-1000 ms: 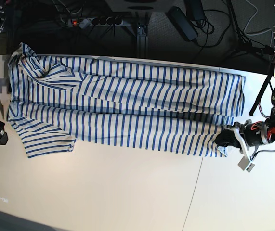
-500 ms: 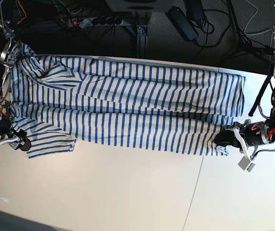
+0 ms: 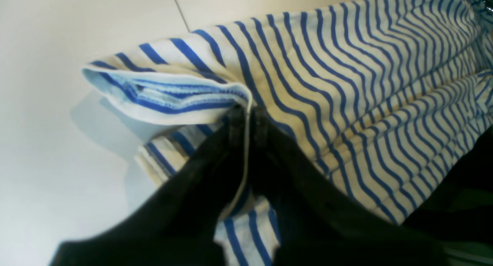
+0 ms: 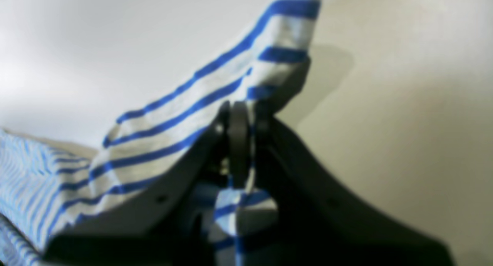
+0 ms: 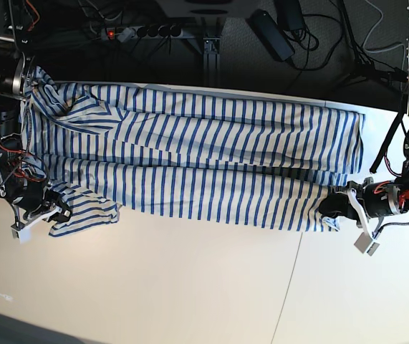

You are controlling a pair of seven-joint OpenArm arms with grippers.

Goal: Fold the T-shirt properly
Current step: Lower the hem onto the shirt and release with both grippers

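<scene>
T-shirt [image 5: 190,161] lies lengthwise on the bench [image 5: 190,287], only one side apparently already folded in; left claw [image 3: 246,116] pinches its hem corner, right claw [image 4: 240,116] pinches its sleeve edge, so the end-to-end fold looks still undone.

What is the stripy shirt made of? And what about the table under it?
The T-shirt looks like soft knit cloth, probably cotton: it wrinkles, folds and has stitched hems. The table looks like a smooth, matte, pale board, perhaps laminate, with a thin seam; I can't tell exactly what.
</scene>
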